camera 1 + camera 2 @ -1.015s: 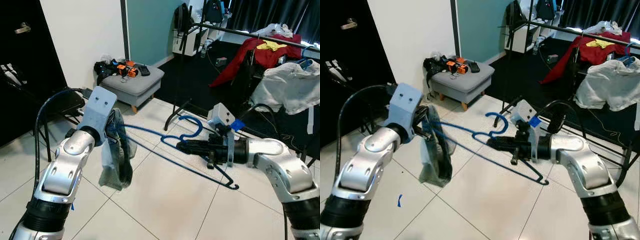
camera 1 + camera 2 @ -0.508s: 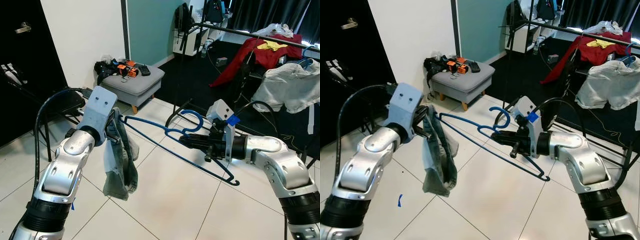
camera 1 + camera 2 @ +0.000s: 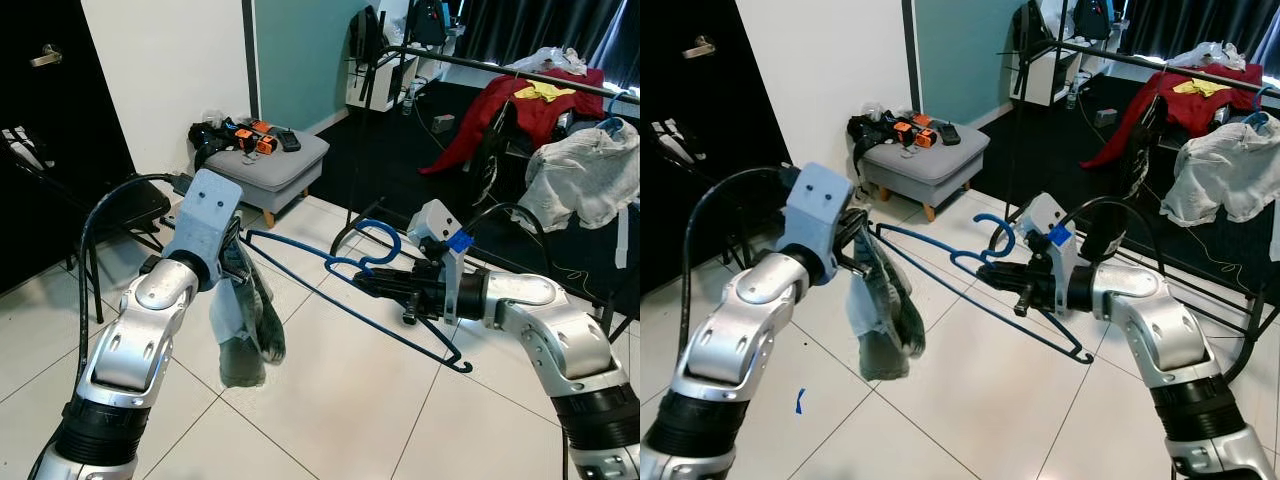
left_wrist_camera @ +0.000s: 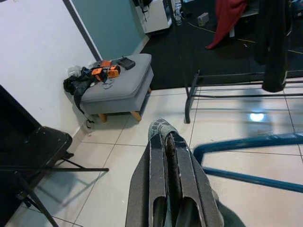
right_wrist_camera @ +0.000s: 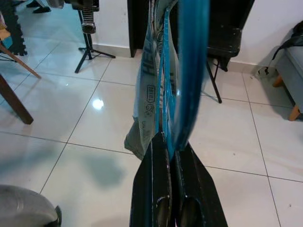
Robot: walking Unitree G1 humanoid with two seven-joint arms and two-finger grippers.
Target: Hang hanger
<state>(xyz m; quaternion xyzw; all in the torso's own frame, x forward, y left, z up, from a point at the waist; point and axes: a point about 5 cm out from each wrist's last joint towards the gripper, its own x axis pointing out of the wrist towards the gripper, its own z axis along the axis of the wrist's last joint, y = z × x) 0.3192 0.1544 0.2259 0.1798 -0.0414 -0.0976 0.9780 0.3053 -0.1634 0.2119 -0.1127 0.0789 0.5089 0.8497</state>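
Here, my right tool (image 3: pixel 362 285) grips the blue wire hanger (image 3: pixel 345 290) at its neck; my left tool (image 3: pixel 862 262) pinches the grey-blue crumpled garment (image 3: pixel 883 320) beside its far end above the white tiled floor (image 3: pixel 330 400).

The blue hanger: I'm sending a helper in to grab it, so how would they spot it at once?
Look above the white tiled floor, between the two silver arms. The right gripper grips the blue hanger by its neck; it is thin blue wire, unlike the garment the left gripper pinches.

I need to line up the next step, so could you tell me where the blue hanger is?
The blue hanger is held between the right gripper and left gripper, above the tiled floor.
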